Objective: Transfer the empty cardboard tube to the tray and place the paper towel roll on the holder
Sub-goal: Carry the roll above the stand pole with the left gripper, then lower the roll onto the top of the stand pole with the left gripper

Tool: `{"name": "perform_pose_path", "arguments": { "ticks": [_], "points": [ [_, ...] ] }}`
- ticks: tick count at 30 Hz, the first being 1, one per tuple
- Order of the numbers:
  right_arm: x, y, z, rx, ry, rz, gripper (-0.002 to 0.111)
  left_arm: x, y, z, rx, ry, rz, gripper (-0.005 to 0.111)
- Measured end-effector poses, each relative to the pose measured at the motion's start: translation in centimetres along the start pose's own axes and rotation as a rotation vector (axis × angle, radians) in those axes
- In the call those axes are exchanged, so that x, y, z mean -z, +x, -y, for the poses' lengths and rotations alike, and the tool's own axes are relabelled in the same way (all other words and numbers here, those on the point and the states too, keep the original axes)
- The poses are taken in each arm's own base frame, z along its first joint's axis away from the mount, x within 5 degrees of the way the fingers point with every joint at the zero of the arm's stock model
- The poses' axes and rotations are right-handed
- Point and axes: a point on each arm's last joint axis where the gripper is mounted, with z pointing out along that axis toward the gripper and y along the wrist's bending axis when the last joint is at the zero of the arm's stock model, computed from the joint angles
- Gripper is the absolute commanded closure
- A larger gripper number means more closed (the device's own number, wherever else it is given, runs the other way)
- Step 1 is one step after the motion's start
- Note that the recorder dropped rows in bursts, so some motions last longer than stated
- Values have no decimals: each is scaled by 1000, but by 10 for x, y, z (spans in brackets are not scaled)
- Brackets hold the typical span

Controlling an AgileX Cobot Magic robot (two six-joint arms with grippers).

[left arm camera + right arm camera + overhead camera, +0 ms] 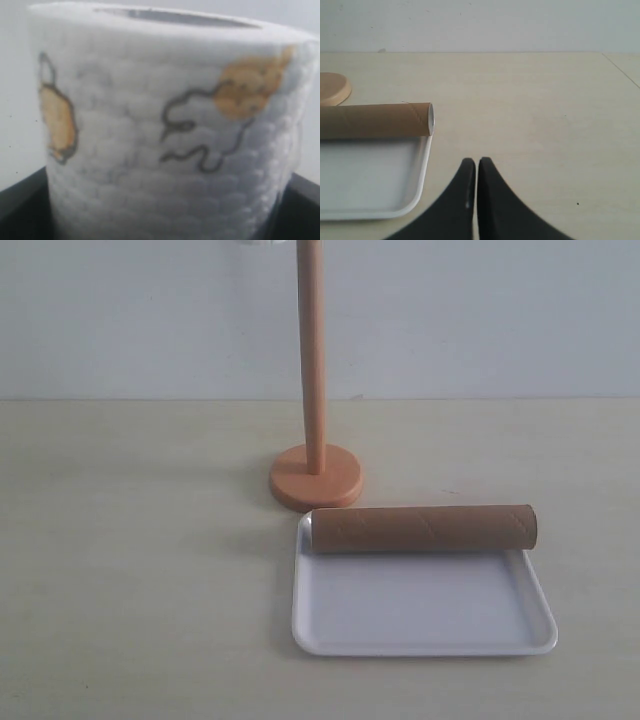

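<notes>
Tube half of the job looks finished. The empty cardboard tube (pixel 425 528) lies on its side along the far edge of the tray (pixel 420 610), one end poking just past the rim on my right arm's side. The holder (pixel 312 370) stands just behind the tray's far left corner. Its pole is bare as far up as the exterior view reaches, and the tip is out of frame.

Step in hand: seat the paper towel roll (pixel 160 130).
- The left gripper (pixel 160 220) is clamped on the roll, with dark jaws showing low on either side.
- The roll is upright with its core opening on top.
- The exterior view shows only a white sliver at the top edge, just left of the pole (I take it to be the roll).

How I'd fly it:
- Centre the core over the pole tip before any descent.
- Keep the roll's axis plumb.
- Go down slowly, and let go only once the roll is well down the pole.
- Avoid a sideways nudge, which could tip so thin a stand.

The right gripper (pixel 477 167) has its fingers pressed together on nothing, low over the table (pixel 120 570) beside the tray. I'd park it there.

Materials:
- Roll: soft and quilted, with yellow-orange prints. It will squash under the jaws, so the core may go oval.
- Tube: stiff brown card with faint spiral seams.
- Holder: smooth orange-tan wood with a round disc foot.
- Tray: glossy white, shallow, with rounded corners.
</notes>
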Motion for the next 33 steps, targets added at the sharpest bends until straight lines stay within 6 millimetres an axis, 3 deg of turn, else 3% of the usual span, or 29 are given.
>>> {"name": "perform_pose_path", "arguments": {
  "ticks": [9, 20, 33],
  "points": [
    [0, 0, 0, 0, 0, 0, 107, 0, -2, 2, 1, 3, 5, 103],
    [0, 0, 0, 0, 0, 0, 107, 3, -20, 11, 17, 37, 57, 103],
    [0, 0, 0, 0, 0, 0, 107, -16, 9, 18, 27, 53, -6, 103]
  ]
}}
